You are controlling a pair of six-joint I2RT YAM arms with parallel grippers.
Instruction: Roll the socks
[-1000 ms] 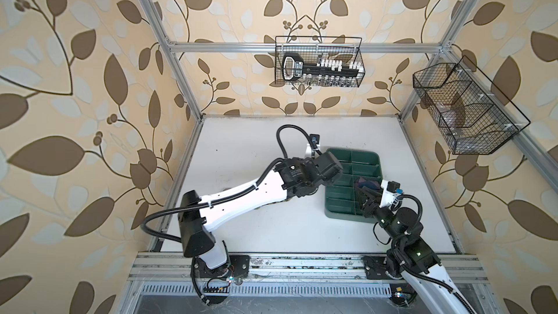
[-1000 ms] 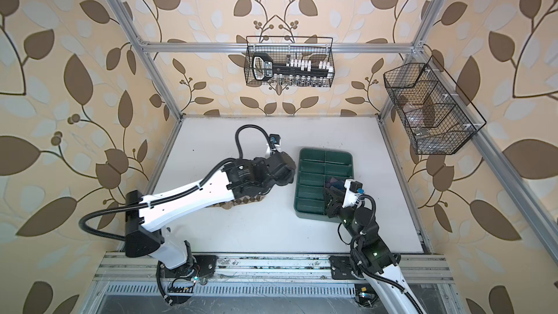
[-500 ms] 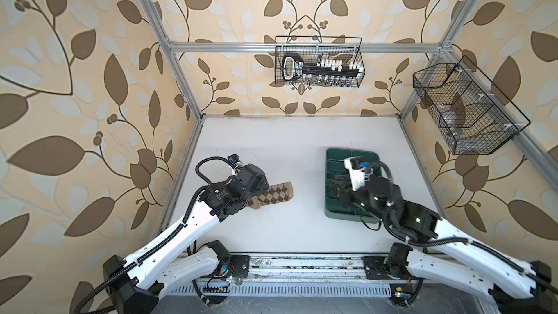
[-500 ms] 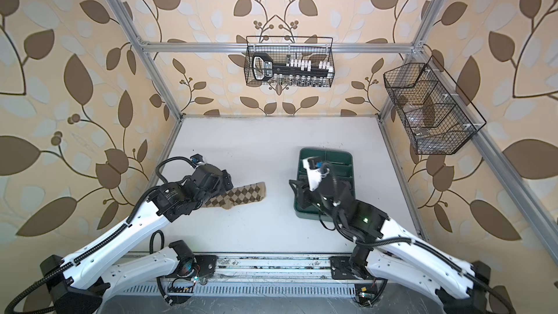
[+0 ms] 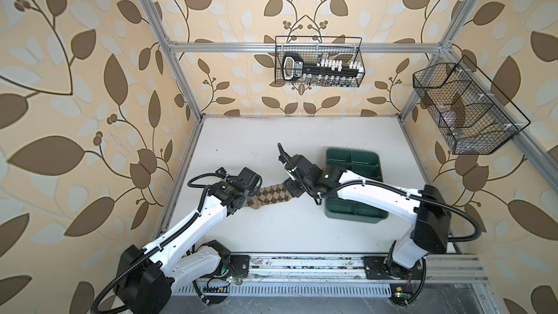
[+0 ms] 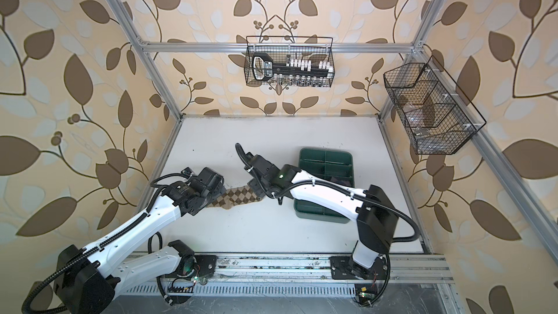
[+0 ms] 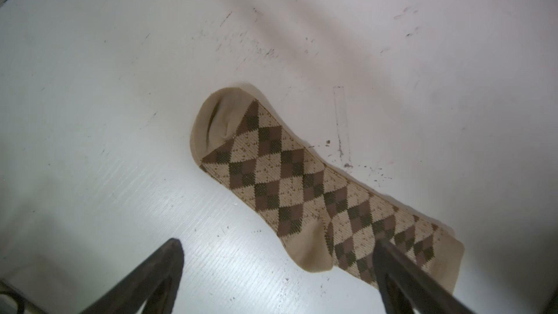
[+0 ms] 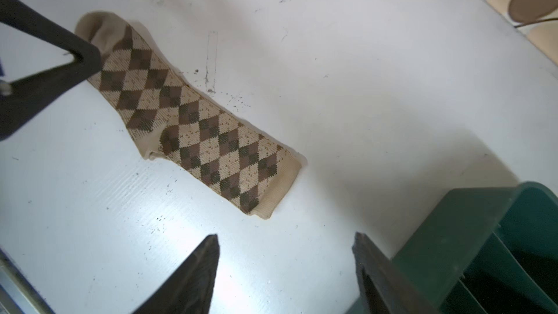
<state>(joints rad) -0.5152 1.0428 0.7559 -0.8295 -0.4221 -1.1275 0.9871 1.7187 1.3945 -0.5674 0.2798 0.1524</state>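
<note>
Tan knitted sock [image 5: 270, 197] with brown argyle diamonds lies flat and stretched out on the scuffed white table [image 5: 271, 143], and both its ends are covered in both top views. The left gripper [image 7: 277, 244] is spread wide and holds nothing, with one dark finger [image 7: 407, 273] over the sock. The right gripper [image 8: 285, 238] is apart and empty too, over bare table between the sock and a green plastic tray [image 8: 471, 222] with dividers.

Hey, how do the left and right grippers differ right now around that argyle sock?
The left gripper has its fingers spread wider than the right gripper. One left finger overlaps the argyle sock in its wrist view; the right fingers frame bare table short of it. Both are open, holding nothing, at opposite ends of the sock.
</note>
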